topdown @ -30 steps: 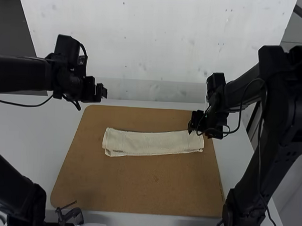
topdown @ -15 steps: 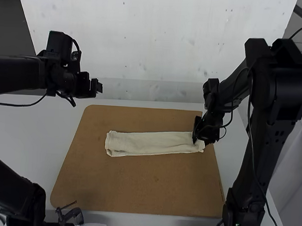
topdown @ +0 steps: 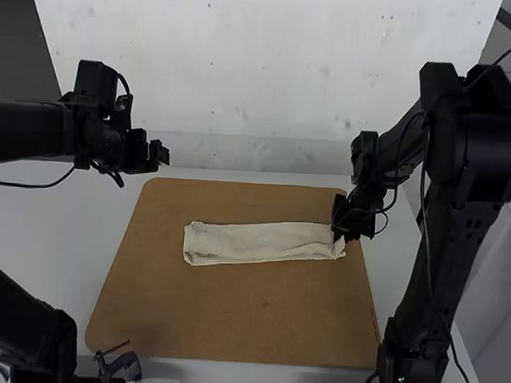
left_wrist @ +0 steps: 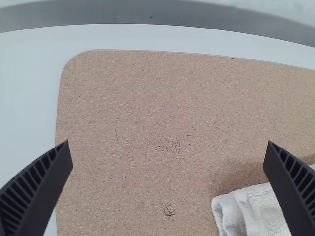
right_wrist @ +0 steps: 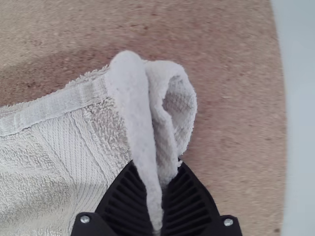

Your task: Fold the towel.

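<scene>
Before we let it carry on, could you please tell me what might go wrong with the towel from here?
The right gripper has one bunched end of the towel in its jaws, so the fold may crease unevenly. The left gripper is off the towel, so pulling could drag it all along.

Towel (topdown: 262, 244): we see a cream strip of folded terry, lying crosswise.
Bunched end (right_wrist: 130, 93): near the right edge of our brown board (topdown: 233, 318).

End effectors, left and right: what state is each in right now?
Left end effector: open, nothing between its fingers.
Right end effector: closed on a bunched fold at one end of the towel.
</scene>
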Tool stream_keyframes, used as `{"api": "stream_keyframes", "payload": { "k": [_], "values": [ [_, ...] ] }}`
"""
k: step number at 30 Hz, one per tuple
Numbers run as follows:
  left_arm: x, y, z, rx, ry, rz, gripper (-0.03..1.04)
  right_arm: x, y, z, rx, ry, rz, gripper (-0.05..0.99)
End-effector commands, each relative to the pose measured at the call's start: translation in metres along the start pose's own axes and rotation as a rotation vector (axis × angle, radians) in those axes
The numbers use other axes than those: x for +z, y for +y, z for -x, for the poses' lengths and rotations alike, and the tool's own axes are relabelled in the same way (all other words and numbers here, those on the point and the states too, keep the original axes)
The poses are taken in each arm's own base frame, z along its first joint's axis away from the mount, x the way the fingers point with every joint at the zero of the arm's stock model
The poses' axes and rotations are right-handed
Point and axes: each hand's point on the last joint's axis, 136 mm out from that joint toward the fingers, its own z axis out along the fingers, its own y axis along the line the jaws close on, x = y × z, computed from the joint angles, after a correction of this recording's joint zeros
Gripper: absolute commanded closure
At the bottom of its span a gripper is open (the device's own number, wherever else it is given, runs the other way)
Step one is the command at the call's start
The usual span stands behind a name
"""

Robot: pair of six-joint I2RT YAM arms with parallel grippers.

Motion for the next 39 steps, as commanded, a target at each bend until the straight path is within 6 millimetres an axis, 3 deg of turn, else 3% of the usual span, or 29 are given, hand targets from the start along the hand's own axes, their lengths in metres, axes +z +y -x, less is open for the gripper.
{"api": "stream_keyframes", "payload": {
  "k": [1, 8, 11, 13, 16, 24, 29, 34, 39],
  "values": [
    [-0.014, -0.001, 0.013, 0.013, -0.056, -0.013, 0.0, -0.035, -0.042, 0.041, 0.04, -0.114, -0.037, 0.92],
    [-0.014, 0.0, 0.006, 0.012, -0.049, -0.013, 0.0, -0.073, -0.119, 0.073, 0.108, -0.184, -0.121, 0.92],
    [-0.012, 0.001, 0.005, 0.01, -0.042, -0.011, 0.0, -0.081, -0.131, 0.08, 0.12, -0.182, -0.134, 0.92],
    [-0.012, 0.0, 0.004, 0.01, -0.041, -0.015, 0.0, -0.08, -0.125, 0.078, 0.108, -0.165, -0.128, 0.92],
    [-0.012, -0.002, 0.004, 0.013, -0.041, -0.019, 0.0, -0.073, -0.087, 0.07, 0.051, -0.144, -0.095, 0.92],
    [-0.011, 0.003, -0.002, 0.006, -0.035, -0.009, 0.0, -0.07, 0.074, 0.044, -0.173, -0.153, -0.005, 0.92],
    [-0.011, 0.006, -0.004, 0.0, -0.034, -0.003, 0.0, -0.07, 0.153, 0.02, -0.291, -0.126, 0.03, 0.92],
    [-0.011, 0.007, -0.004, -0.002, -0.034, -0.001, 0.0, -0.068, 0.2, 0.003, -0.352, -0.108, 0.056, 0.92],
    [-0.009, 0.01, -0.006, 0.004, -0.029, 0.004, 0.0, -0.058, 0.224, -0.013, -0.405, -0.079, 0.047, 0.92]
  ]
}}
